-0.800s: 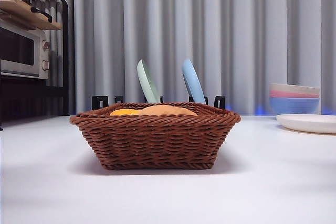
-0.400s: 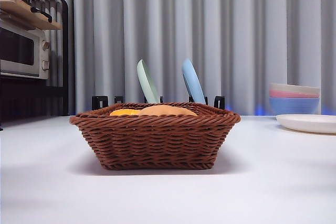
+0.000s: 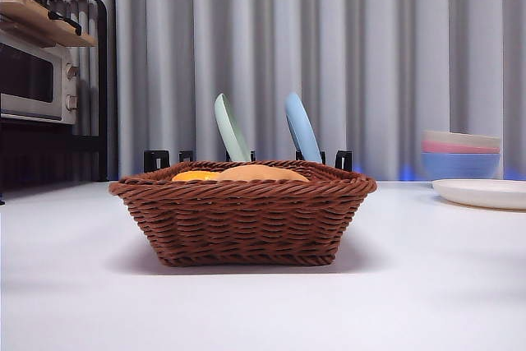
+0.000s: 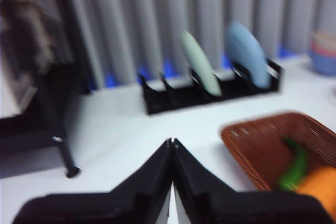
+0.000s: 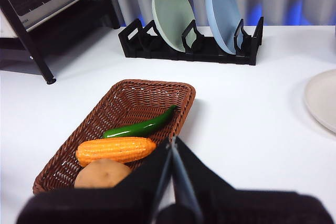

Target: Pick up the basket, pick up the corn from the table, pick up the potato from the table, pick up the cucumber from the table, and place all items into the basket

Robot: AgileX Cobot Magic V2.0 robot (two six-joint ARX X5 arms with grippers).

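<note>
No legible text, label or number anywhere except a small "TOSHIBA" on the oven front (the left wrist view perhaps too blurred to tell).

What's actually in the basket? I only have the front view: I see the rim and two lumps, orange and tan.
Observer: Right wrist view shows three items inside the basket: the corn, the potato and the cucumber.
Operator: Cucumber? Can't see it at all here.
Observer: It lies low on the basket floor, beyond the corn, below the rim line.
Operator: Where are the arms? Nothing in my frame.
Observer: Both are pulled back from the basket. The right gripper has its fingers shut and empty, as does the left gripper.
Operator: Anything left on the table?
Observer: No vegetables on the table in any view.
</note>
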